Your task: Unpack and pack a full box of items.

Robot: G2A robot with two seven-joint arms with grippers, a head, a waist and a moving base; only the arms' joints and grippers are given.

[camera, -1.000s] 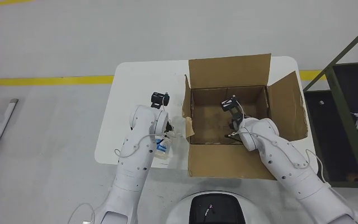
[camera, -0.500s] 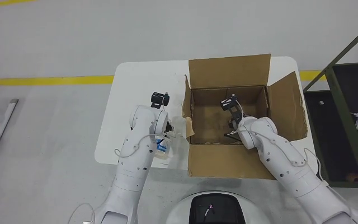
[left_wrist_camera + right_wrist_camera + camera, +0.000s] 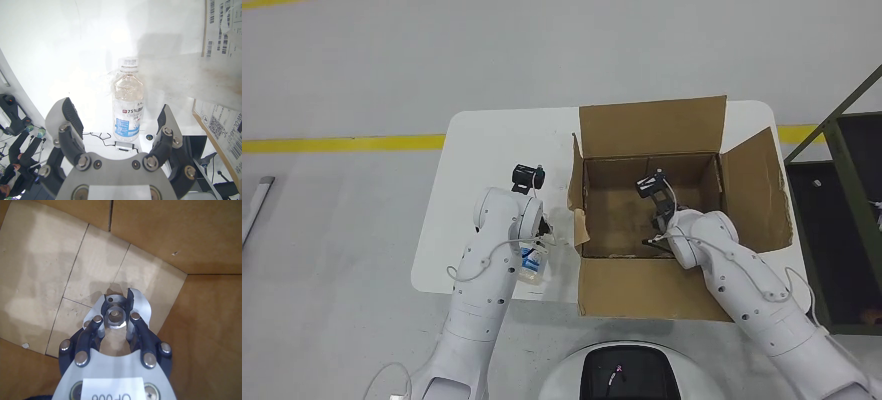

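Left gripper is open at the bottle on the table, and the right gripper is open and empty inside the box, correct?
Not quite: the right gripper is shut on a small metal ring inside the box, as the right wrist view shows. The left gripper is open at the bottle on the table.

Industrial test hall: bare grey floor [image 3: 342, 60] marked by a yellow line [image 3: 342, 143], white work table [image 3: 464, 190], metal rack [image 3: 812, 230] alongside.
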